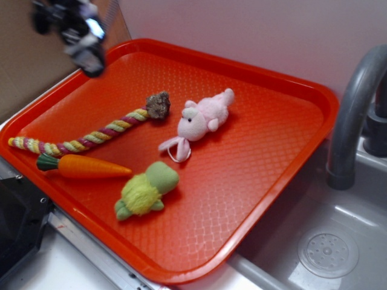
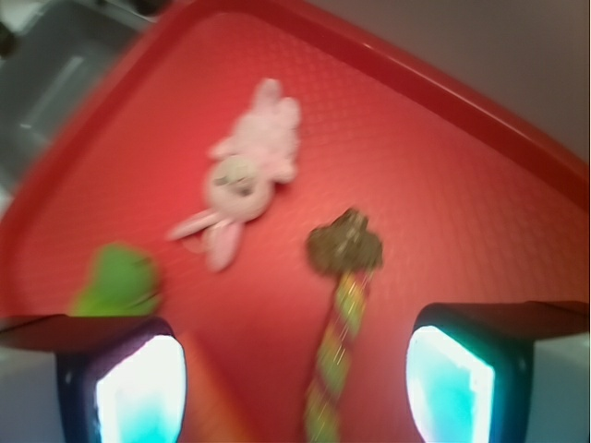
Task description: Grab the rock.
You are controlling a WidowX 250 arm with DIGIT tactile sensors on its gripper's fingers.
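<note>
Green turtle plush (image 1: pixel 147 190) sits nearest on red tray (image 1: pixel 272 181), carrot (image 1: pixel 84 166) beside it. Rock (image 1: pixel 158 105) lies mid-tray, touching rope toy (image 1: pixel 78 140) end, just left of pink plush (image 1: pixel 202 118). Gripper (image 1: pixel 84 45) is up over tray's back-left edge, blurred, spread wide, empty.

The claw (image 2: pixel 295 388) has two dark, squared fingers (image 2: pixel 125 378) with glossy pale pads; seen from outside, its body is blurred black with grey patches.

The exterior camera looks down on the whole tray (image 1: pixel 254 181) from its front side. My wrist camera looks down between my fingers (image 2: pixel 138 388), closer. Both views share the rock (image 1: pixel 158 105) and pink plush (image 1: pixel 202 118).
</note>
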